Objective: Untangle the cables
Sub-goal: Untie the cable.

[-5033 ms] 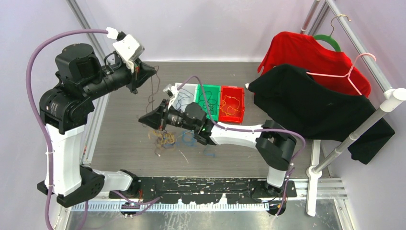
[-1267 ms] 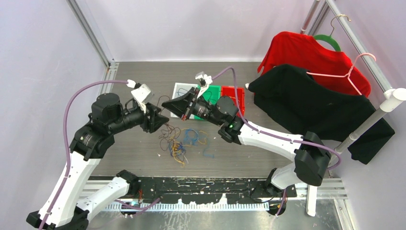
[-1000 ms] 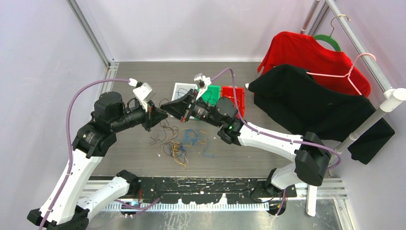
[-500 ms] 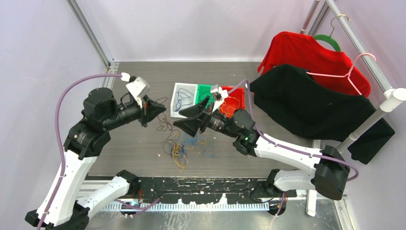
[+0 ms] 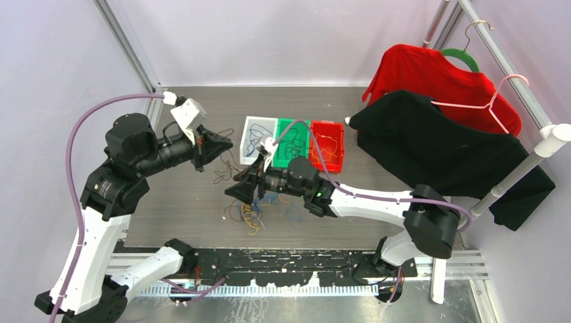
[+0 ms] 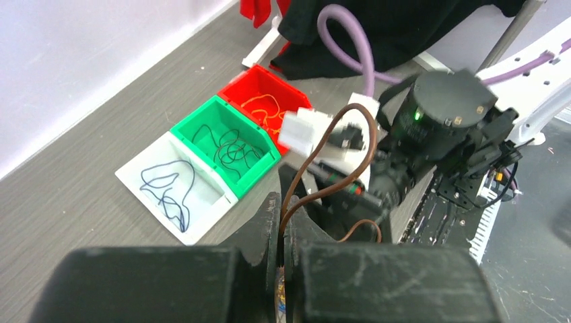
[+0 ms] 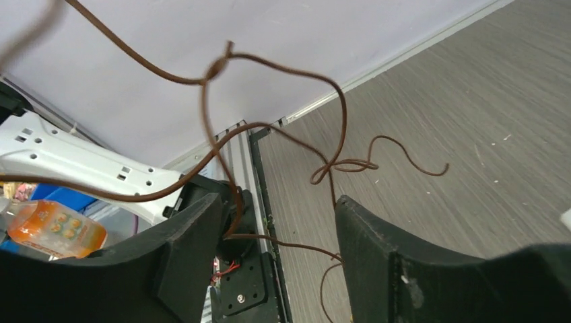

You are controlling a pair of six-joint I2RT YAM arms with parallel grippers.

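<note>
My left gripper [image 5: 227, 145] hangs above the table's left half, shut on a thin brown cable [image 6: 316, 145] that loops up out of its fingertips [image 6: 272, 210]. From there the brown cable [image 5: 222, 176] trails down toward the loose tangle of cables [image 5: 250, 214], blue, orange-yellow and dark, on the table. My right gripper [image 5: 233, 193] is held well above the table, open. In the right wrist view the brown cable [image 7: 269, 64], with a knot in it, crosses in front of the spread fingers [image 7: 192, 245], and a strand runs across the gap between them without being pinched.
A white bin [image 5: 244, 145], a green bin [image 5: 294, 123] and a red bin [image 5: 328, 125] stand side by side behind the tangle, each with a cable inside. A black shirt [image 5: 431, 148] and a red shirt [image 5: 431, 74] hang from a rack [image 5: 498, 188] at the right.
My right gripper has opened and moved a little to the right and toward the front. My left gripper has come down, still shut on the brown cable.
</note>
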